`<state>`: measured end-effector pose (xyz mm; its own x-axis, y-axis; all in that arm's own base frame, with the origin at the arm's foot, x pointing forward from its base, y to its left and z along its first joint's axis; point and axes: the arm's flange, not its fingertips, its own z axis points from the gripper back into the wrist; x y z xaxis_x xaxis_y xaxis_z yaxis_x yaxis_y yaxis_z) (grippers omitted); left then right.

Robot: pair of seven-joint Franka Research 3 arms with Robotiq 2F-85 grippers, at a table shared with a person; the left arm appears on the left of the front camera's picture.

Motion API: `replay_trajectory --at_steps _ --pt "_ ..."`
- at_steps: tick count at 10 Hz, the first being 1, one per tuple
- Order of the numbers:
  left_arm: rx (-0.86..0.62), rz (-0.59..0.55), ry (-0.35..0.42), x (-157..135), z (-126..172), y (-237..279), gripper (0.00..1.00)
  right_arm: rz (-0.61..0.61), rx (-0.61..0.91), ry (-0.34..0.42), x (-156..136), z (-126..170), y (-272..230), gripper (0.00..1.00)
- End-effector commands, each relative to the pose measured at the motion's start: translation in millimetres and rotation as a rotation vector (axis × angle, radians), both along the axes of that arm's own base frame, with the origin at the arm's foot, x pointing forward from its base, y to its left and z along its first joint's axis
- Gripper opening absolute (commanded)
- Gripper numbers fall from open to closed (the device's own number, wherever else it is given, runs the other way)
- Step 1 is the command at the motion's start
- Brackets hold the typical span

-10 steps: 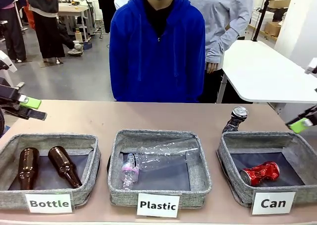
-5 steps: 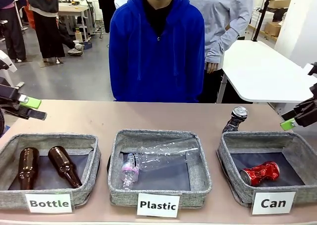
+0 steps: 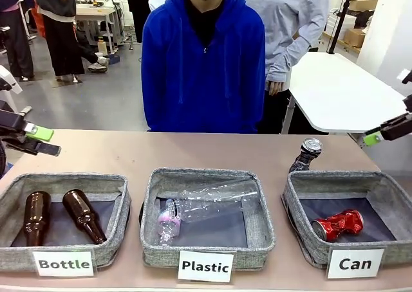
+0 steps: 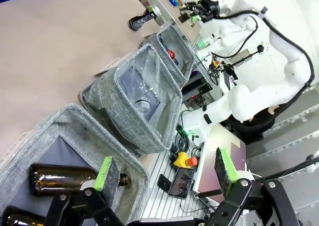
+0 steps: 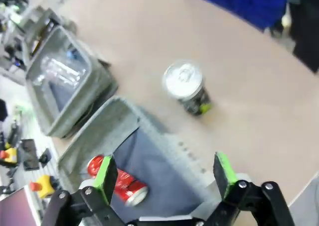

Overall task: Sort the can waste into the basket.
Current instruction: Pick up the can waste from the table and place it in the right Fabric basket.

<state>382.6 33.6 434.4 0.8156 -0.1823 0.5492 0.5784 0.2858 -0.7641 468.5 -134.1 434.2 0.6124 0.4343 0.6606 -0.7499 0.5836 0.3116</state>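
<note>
Your right gripper [image 5: 164, 178] hangs wide open above the basket [image 5: 107, 131]; inside lies a crushed red can [image 5: 117, 181], a dark can [image 5: 188, 89] stands just outside.

Bottle basket [image 3: 64, 202]: 2 brown bottles [image 3: 82, 215] | Plastic basket [image 3: 207, 215]: clear bottle [image 3: 209, 205]

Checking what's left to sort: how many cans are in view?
2. A crushed red can lies inside the basket labelled "Can". A dark can stands upright on the table just behind that basket. None seem hidden.
</note>
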Motion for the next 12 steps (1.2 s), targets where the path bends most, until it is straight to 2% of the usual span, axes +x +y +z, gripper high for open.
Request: replay_trajectory --at_steps 1,3,5,6,7,9,10,12 --pt "-0.005 0.011 0.001 -1.2 2.2 -1.9 1.00 0.224 0.073 -0.088 54.9 -14.8 -14.0 1.00" --pt "-0.005 0.011 0.001 -1.2 2.2 -1.9 1.00 0.347 0.065 -0.188 86.6 -39.3 -23.4 1.00" --pt "-0.005 0.011 0.001 -1.2 2.2 -1.9 1.00 0.544 0.121 -0.270 108.4 -66.2 -28.8 1.00" --pt "-0.005 0.011 0.001 -1.2 2.2 -1.9 1.00 0.653 0.216 -0.279 113.2 -77.6 -25.5 1.00" --pt "-0.005 0.011 0.001 -1.2 2.2 -1.9 1.00 0.742 0.302 -0.246 118.0 -92.9 -17.0 1.00" --pt "-0.005 0.011 0.001 -1.2 2.2 -1.9 1.00 0.730 0.318 -0.253 120.4 -111.8 2.7 1.00" --pt "-0.005 0.011 0.001 -1.2 2.2 -1.9 1.00 0.674 0.294 -0.246 118.6 -113.1 9.7 1.00" --pt "-0.005 0.011 0.001 -1.2 2.2 -1.9 1.00 0.713 0.307 -0.263 110.9 -115.8 2.8 1.00"
